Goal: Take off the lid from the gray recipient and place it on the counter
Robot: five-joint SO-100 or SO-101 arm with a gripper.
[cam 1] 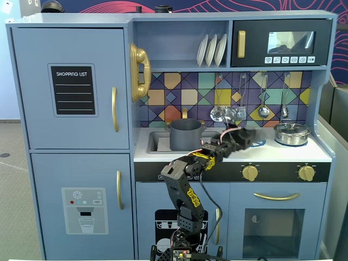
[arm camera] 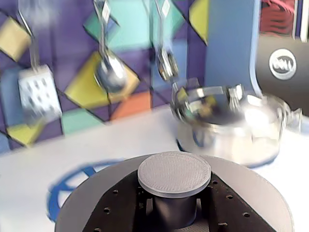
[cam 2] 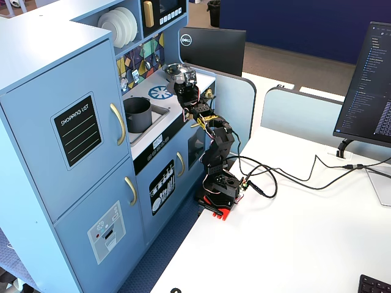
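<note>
Gray lid (arm camera: 174, 174) in tool (arm camera: 174, 212), wrist view only

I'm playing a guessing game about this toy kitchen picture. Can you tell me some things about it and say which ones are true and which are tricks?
1. The gray pot still has its lid on. False: its top is open, and the lid is held in the gripper.
2. The gripper holds the lid by its knob. True, as the wrist view shows.
3. The gray pot sits in the sink. True.
4. The shiny silver pot stands in the sink too. False: it stands on the counter at the right end in a fixed view.
5. The lid already lies on the counter. False: the gripper holds it above the blue burner print.
</note>
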